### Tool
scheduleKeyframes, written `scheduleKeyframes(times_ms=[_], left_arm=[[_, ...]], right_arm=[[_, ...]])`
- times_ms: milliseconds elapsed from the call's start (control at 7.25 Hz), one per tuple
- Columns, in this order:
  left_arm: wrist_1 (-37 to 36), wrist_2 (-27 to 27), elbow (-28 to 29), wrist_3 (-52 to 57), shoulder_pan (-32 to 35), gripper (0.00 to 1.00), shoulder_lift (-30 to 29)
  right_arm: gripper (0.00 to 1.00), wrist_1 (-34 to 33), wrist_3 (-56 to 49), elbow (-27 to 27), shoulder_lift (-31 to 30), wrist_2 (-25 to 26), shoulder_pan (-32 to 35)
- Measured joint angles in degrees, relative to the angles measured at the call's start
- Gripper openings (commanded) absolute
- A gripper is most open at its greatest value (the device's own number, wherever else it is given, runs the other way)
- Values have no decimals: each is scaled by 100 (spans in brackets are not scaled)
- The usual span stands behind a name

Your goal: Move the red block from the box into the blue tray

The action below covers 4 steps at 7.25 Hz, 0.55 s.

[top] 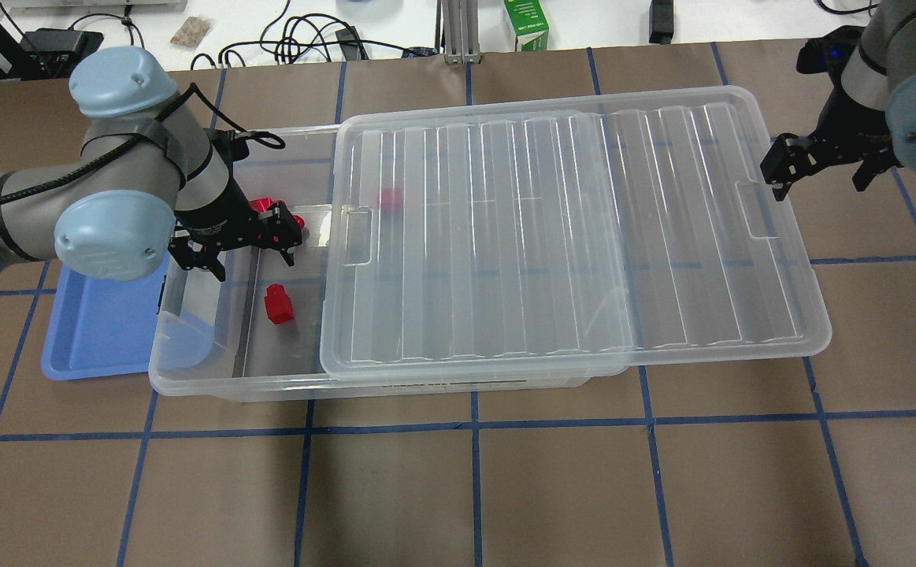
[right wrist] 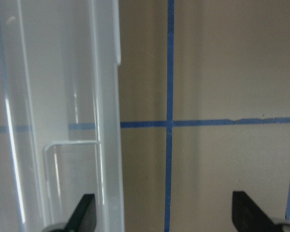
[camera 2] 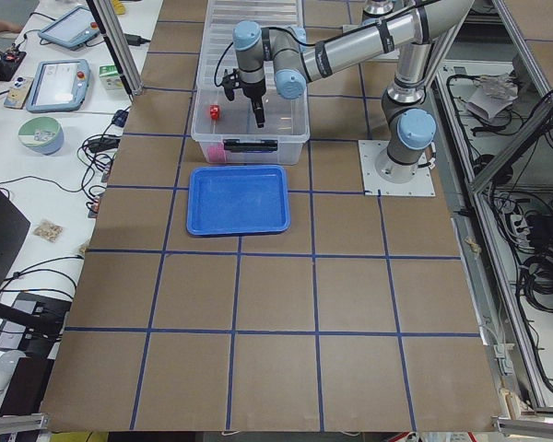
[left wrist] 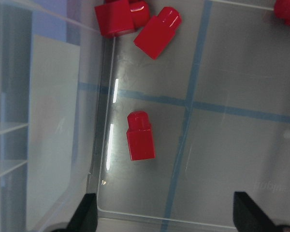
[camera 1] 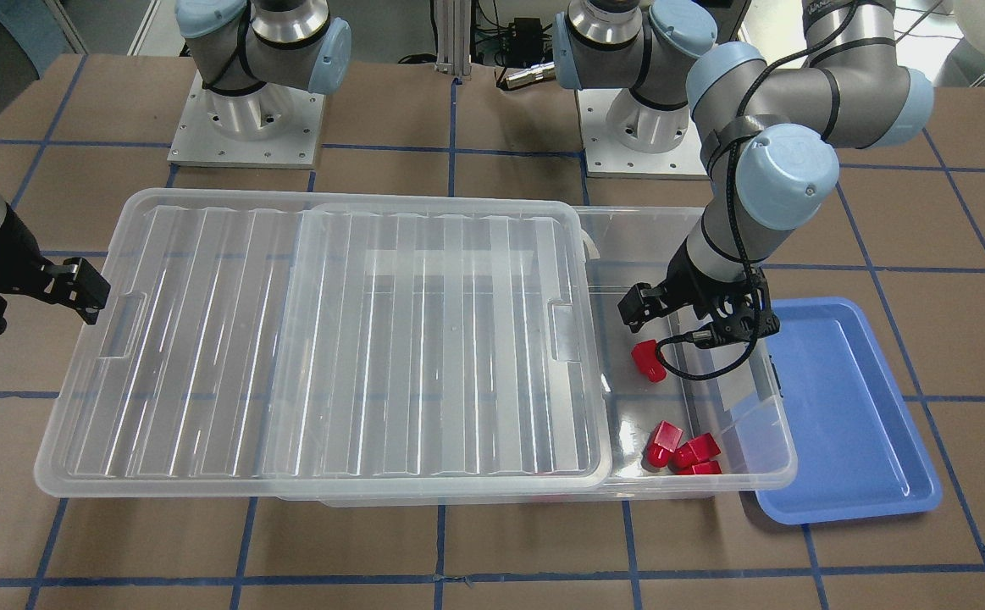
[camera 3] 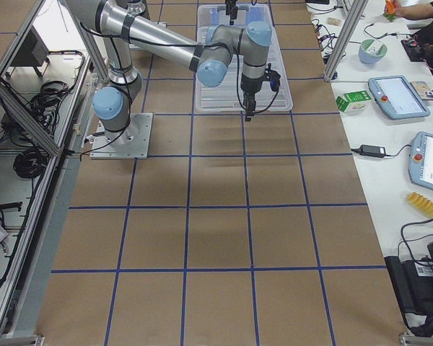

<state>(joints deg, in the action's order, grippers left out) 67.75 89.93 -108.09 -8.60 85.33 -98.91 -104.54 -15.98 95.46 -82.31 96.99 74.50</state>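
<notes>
The box (top: pixel 190 370) lies mid-table with its ribbed lid (top: pixel 568 236) slid toward my right, leaving its left end uncovered. My left gripper (top: pixel 241 236) is open and empty inside that uncovered end, well above a lone red block (top: pixel 278 305), which lies below the middle of the left wrist view (left wrist: pixel 140 137) ahead of the spread fingertips (left wrist: pixel 87 212). More red blocks (camera 1: pixel 683 449) are clustered in the box's corner. The blue tray (top: pixel 103 323) sits beside the box's left end. My right gripper (top: pixel 820 165) is open and empty at the lid's far right edge.
Another red block (top: pixel 391 199) shows blurred under the lid. The lid (camera 1: pixel 331 339) overhangs the box on my right side. The box's wall stands between the left gripper and the tray (camera 1: pixel 848 407). The two arm bases stand behind the box.
</notes>
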Motion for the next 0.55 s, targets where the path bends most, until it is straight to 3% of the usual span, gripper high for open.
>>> scheduleKeyframes(times_ms=[276,552], left_arm=[[-346,-9,-183,-330,19,100,-207],[-705,-27,-410,-499,77,100,-408]], right_arm=[[100,1178,133,-780,-311,-441,86],[100,1606,634,-989,-750,-570,543]])
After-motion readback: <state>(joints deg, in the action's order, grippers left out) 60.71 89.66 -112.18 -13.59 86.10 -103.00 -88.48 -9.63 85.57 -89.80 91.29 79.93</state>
